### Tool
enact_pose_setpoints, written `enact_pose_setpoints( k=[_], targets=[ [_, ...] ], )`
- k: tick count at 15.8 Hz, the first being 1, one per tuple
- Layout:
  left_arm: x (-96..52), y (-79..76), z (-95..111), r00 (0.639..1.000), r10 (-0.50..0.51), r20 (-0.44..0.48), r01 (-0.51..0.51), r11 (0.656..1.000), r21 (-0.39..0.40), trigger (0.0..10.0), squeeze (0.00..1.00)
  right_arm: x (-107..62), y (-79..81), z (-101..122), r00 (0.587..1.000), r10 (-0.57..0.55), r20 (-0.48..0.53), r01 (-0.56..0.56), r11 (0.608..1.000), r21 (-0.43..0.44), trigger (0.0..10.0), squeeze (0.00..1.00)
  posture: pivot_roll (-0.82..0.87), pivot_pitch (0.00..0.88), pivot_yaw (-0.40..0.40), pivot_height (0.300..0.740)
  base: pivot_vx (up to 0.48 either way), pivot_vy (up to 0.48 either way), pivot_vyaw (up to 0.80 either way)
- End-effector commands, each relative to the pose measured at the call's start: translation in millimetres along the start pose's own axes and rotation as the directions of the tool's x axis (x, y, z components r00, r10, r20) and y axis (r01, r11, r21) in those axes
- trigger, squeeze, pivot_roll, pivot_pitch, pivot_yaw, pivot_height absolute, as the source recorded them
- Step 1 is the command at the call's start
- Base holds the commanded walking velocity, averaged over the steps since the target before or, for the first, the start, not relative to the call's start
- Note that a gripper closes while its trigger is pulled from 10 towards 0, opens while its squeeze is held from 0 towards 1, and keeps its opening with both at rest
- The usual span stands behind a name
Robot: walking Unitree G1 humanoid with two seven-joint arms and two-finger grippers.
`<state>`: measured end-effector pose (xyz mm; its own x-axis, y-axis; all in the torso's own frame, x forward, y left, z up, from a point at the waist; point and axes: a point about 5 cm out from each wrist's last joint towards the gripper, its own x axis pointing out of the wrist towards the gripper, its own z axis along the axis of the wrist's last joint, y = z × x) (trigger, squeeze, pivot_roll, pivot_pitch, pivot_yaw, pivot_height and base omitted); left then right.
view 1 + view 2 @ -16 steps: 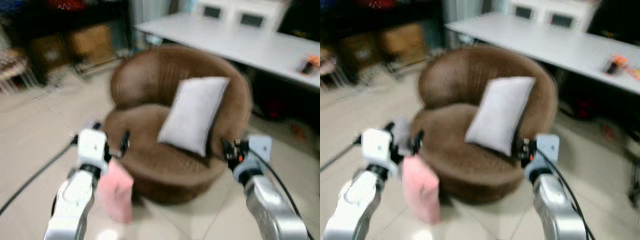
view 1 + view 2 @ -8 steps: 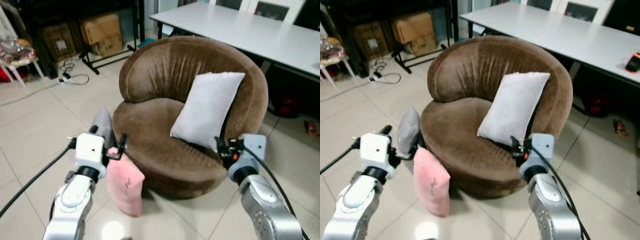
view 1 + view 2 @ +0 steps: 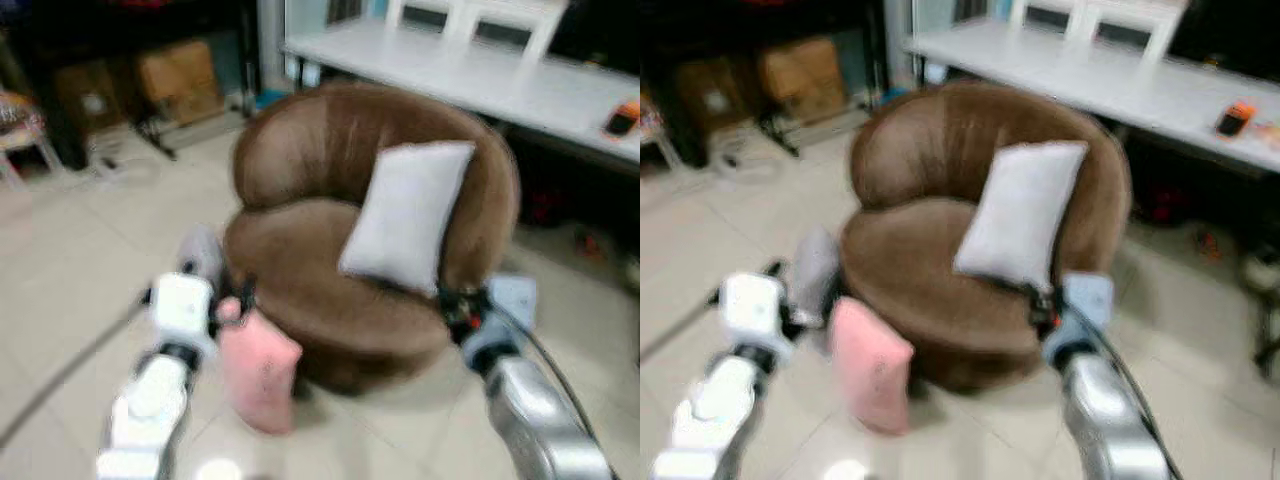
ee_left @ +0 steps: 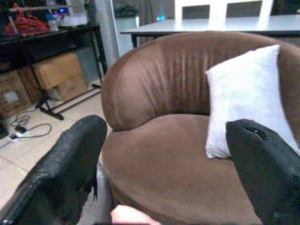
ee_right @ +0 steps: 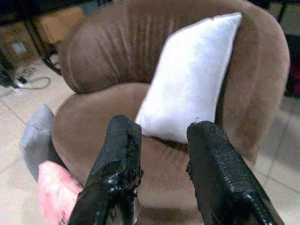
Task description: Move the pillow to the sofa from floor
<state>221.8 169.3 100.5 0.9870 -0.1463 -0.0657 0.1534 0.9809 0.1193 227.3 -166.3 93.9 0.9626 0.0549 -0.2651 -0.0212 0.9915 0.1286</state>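
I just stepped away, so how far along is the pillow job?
Done: a white pillow leans on the brown sofa. In hand: nothing; the left claw and right claw are open and empty. Left: the pink pillow and grey pillow stand on the floor.

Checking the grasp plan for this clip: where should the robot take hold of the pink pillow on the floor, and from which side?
Probably the top edge of the pink pillow, approached from above by the left gripper beside it. The pillow stands upright on the floor, leaning against the base of the brown sofa, so its upper edge is free and narrow enough for open fingers to straddle. The gray pillow crowds its far side.
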Motion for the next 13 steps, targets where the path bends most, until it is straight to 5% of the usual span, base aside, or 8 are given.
enact_pose_setpoints(
  k=[1, 8, 13],
  targets=[
    [1.7, 2.8, 4.4, 1.000, 0.001, 0.014, -0.001, 1.000, 0.022, 10.0, 0.00, -2.4, 0.2, -2.3, 1.000, -0.008, -0.007, 0.008, 1.000, 0.001, 10.0, 0.00, -0.11, 0.000, -0.006, 0.740, 0.000, 0.352, 0.00],
    [1.5, -0.2, 3.4, 1.000, 0.002, 0.017, -0.002, 1.000, 0.004, 10.0, 0.00, -4.9, 2.1, -3.6, 1.000, 0.001, -0.012, -0.001, 1.000, -0.001, 10.0, 0.00, -0.11, 0.000, -0.017, 0.740, 0.000, 0.342, 0.00],
    [1.5, -2.8, 8.5, 0.998, -0.027, 0.061, 0.028, 1.000, -0.012, 10.0, 0.00, -2.2, 10.9, -0.3, 0.997, 0.076, 0.013, -0.076, 0.996, -0.036, 10.0, 0.00, -0.10, 0.000, -0.021, 0.740, 0.000, 0.000, 0.32]
  ],
)
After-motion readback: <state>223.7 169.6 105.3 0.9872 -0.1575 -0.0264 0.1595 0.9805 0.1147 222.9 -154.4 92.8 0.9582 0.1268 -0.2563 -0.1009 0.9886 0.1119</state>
